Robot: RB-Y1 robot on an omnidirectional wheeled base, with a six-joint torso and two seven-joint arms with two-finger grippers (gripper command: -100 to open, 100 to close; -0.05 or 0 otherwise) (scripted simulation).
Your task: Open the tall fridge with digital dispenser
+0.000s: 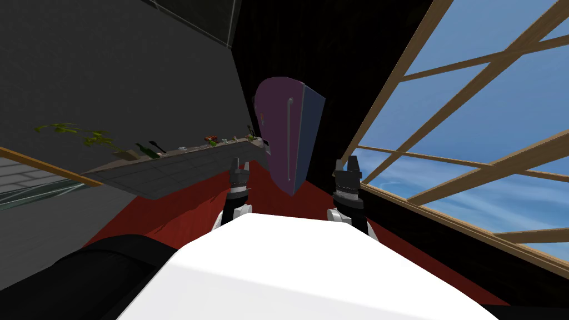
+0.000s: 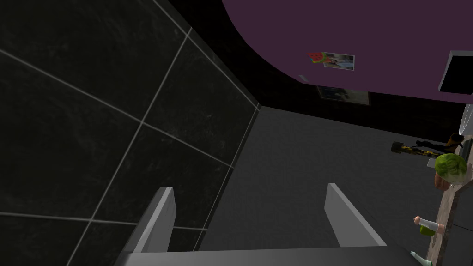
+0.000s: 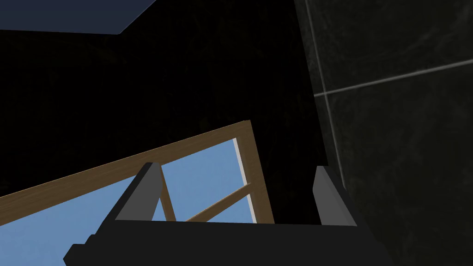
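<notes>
The fridge (image 1: 280,133) stands in front of me, in the middle of the head view. It is tall, with a purple front and a blue side. A long grey handle (image 1: 289,139) runs down the front, close to the edge where the blue side begins. The door lies flat against the body.

In the left wrist view the purple front (image 2: 369,32) carries a small colour picture (image 2: 332,60), and beside it a dark panel in a grey frame (image 2: 456,74).

The left gripper (image 1: 240,165) hangs near the fridge, before its lower front, and does not touch it. Its two fingers stand apart and hold nothing (image 2: 249,188).

The right gripper (image 1: 347,165) hangs on the other side of the fridge, near the blue side and also apart from it. Its fingers are spread as well and hold nothing (image 3: 235,167).

To the left of the fridge a long grey counter (image 1: 166,166) reaches its side. On the counter lie small things, among them a round green one (image 2: 450,166).

The floor (image 1: 183,205) below the fridge is red. To the right of the fridge there is a large window with a wooden frame (image 1: 472,139).
</notes>
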